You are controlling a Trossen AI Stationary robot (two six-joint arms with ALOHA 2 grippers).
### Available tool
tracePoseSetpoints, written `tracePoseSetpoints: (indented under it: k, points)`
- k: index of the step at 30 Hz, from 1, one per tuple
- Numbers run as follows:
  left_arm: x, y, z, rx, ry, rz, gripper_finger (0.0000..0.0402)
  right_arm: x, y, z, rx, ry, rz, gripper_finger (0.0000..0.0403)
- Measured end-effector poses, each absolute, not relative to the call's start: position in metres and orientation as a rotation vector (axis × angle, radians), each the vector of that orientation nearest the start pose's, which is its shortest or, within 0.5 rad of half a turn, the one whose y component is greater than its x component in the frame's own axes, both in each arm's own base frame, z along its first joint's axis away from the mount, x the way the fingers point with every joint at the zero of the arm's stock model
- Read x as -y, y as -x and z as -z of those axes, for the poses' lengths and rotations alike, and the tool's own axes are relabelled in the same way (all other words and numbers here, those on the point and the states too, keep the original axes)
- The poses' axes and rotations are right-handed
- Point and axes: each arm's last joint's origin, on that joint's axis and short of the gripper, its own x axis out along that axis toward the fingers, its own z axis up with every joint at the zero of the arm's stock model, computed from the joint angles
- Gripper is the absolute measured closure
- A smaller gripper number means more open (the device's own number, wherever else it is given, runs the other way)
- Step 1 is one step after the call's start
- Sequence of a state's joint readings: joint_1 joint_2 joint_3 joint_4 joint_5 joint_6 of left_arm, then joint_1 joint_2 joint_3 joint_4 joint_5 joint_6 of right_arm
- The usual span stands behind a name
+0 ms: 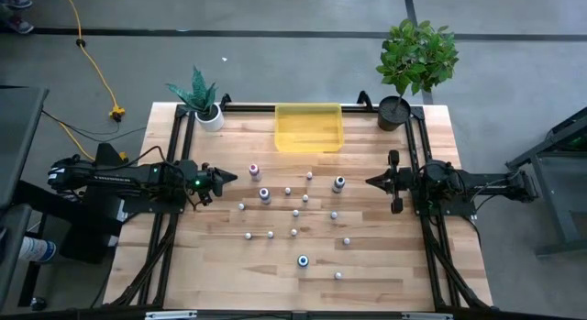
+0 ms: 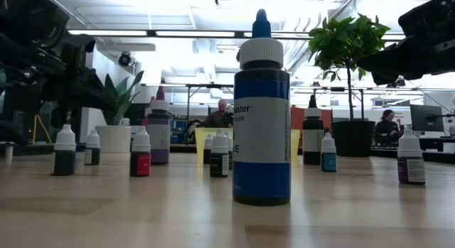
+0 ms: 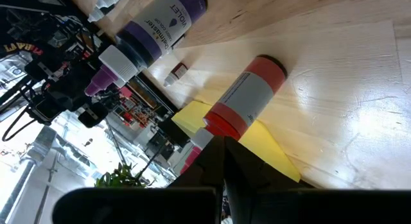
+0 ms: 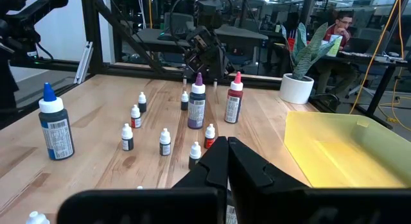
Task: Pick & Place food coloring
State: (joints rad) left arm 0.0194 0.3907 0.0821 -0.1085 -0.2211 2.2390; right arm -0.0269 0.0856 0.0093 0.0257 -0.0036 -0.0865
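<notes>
My left pincer [image 1: 231, 178] was closed on nothing, hovering at the desk's [image 1: 385, 274] left side, tips just beside the pink-capped bottle [image 1: 254, 170] but not touching it. The purple-capped bottle [image 1: 264, 193] stood near it, slightly toward the front edge. My right pincer [image 1: 371, 182] sat at the right side, fingers together too, empty, with the dark-capped bottle [image 1: 338, 183] near its tips. The food coloring bottles were all upright, scattered across the middle of the desk; the blue-capped bottle [image 1: 303, 260] stood alone toward the front. The small whitish bottles [image 1: 295, 213] were spread between the two arms; exact count hard to tell from above. The yellow tray [image 1: 309, 126] sat at the back edge, between the white-potted plant [image 1: 204, 98] and the black-potted plant [image 1: 410, 63]. No bottle looked to be inside the tray.
</notes>
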Motion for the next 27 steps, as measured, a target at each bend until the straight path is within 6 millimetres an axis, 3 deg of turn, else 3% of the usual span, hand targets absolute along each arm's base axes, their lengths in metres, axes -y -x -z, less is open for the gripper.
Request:
tracePoseSetpoints:
  k: [27]
  points:
    - [-0.0089, -0.1151, -0.1479, -0.506, -2.23, 0.333, 0.0401, 0.0026, -0.1024, -0.1623, -0.052, 0.086, 0.021, 0.0402]
